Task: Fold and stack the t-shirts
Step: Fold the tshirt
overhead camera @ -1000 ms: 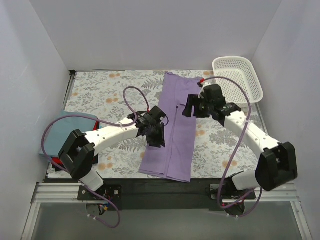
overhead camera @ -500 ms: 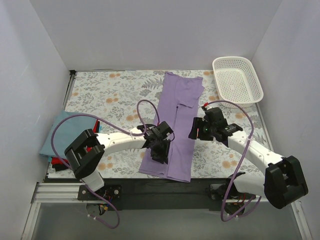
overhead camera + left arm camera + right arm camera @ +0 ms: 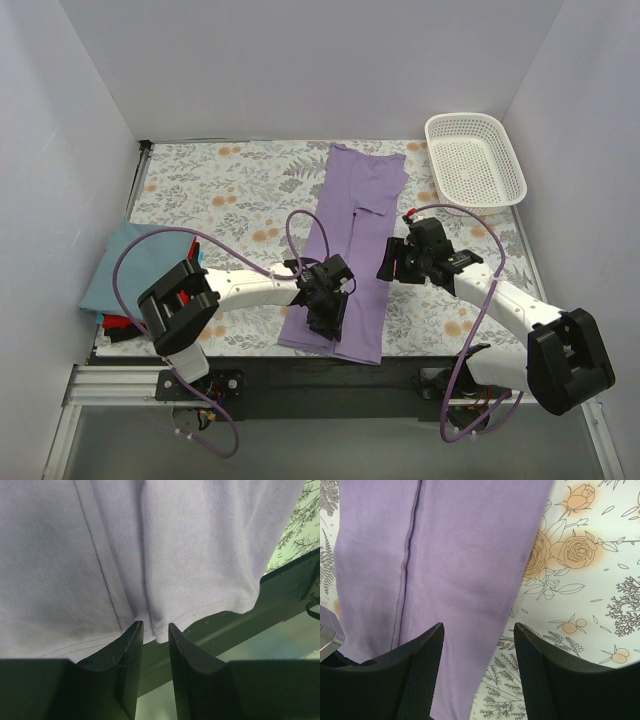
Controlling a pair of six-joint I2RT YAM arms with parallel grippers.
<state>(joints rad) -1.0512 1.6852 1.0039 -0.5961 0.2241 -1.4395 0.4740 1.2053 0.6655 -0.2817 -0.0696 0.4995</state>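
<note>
The lilac t-shirt lies folded into a long strip down the middle of the table. My left gripper sits on its near hem. In the left wrist view its jaws stand narrowly open, the tips at the hem of the lilac cloth. My right gripper hovers open at the strip's right edge. In the right wrist view its wide fingers straddle the edge of the lilac cloth, holding nothing. A folded blue-grey shirt tops a pile at the left, with red showing beneath.
A white mesh basket stands at the back right corner. The floral table cover lies under everything. The black front rail runs just beyond the shirt's near hem. White walls close in left, right and back.
My left gripper slid down the shirt to its near hem. My right gripper came from the shirt's upper part to its right edge, jaws slightly narrower. The shirt has kept its shape.
</note>
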